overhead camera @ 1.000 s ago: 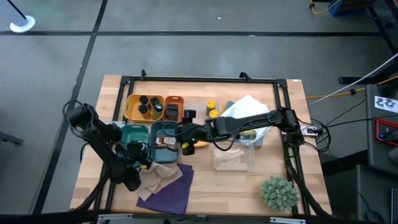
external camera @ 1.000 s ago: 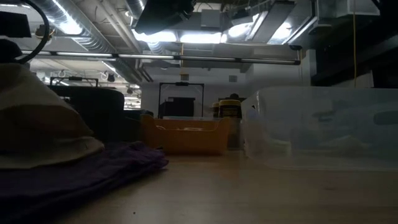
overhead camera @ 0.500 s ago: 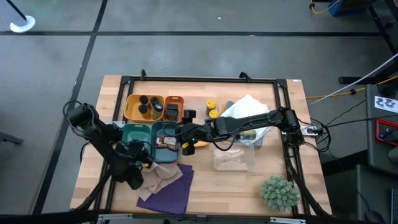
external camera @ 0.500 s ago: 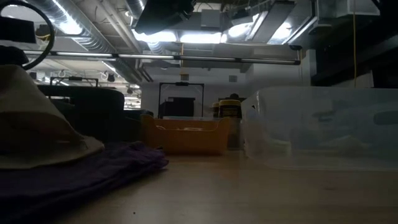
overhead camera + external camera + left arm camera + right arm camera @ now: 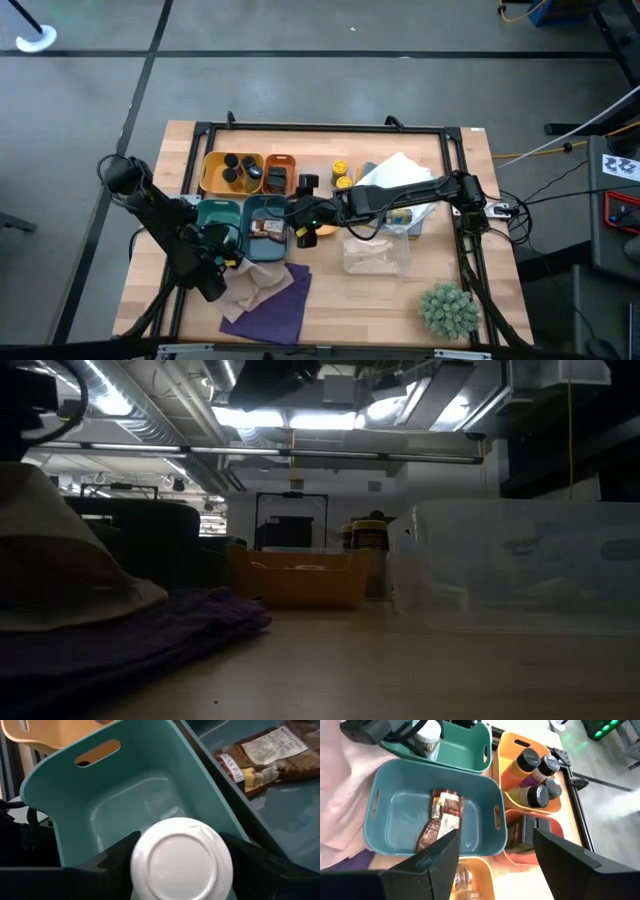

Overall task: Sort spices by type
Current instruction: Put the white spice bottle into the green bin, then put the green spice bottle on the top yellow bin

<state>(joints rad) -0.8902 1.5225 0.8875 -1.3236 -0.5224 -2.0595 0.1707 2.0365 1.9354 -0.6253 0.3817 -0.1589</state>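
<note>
A jar with a white cap (image 5: 181, 857) sits between the fingers of my left gripper (image 5: 180, 851), over the near end of the green tray (image 5: 130, 795). The right wrist view shows that jar (image 5: 427, 745) at the green tray's (image 5: 465, 745) corner, under my left gripper (image 5: 417, 732). My right gripper (image 5: 495, 870) hangs open and holds nothing, above the blue tray (image 5: 385, 825) where brown spice packets (image 5: 440, 820) lie. Black-capped jars (image 5: 235, 170) stand in the yellow tray (image 5: 208, 172). Two yellow-capped jars (image 5: 342, 176) stand on the table. My left gripper has one finger (image 5: 120, 857) on each side of the white-capped jar, below its cap, coming slanting down from the table's near left. The cap hides the place where fingers and jar meet, so I cannot tell whether they touch it.
An orange tray (image 5: 280, 172) holds dark items. A second yellow tray (image 5: 470, 880) with a jar lies under my right gripper. A clear container (image 5: 375, 255), white paper (image 5: 400, 172), beige cloth (image 5: 258, 285) on purple cloth (image 5: 270, 312) and a spiky plant (image 5: 448, 308) fill the near and right side.
My left arm has lifted a little over the green tray; its cable loop climbs in the low view.
</note>
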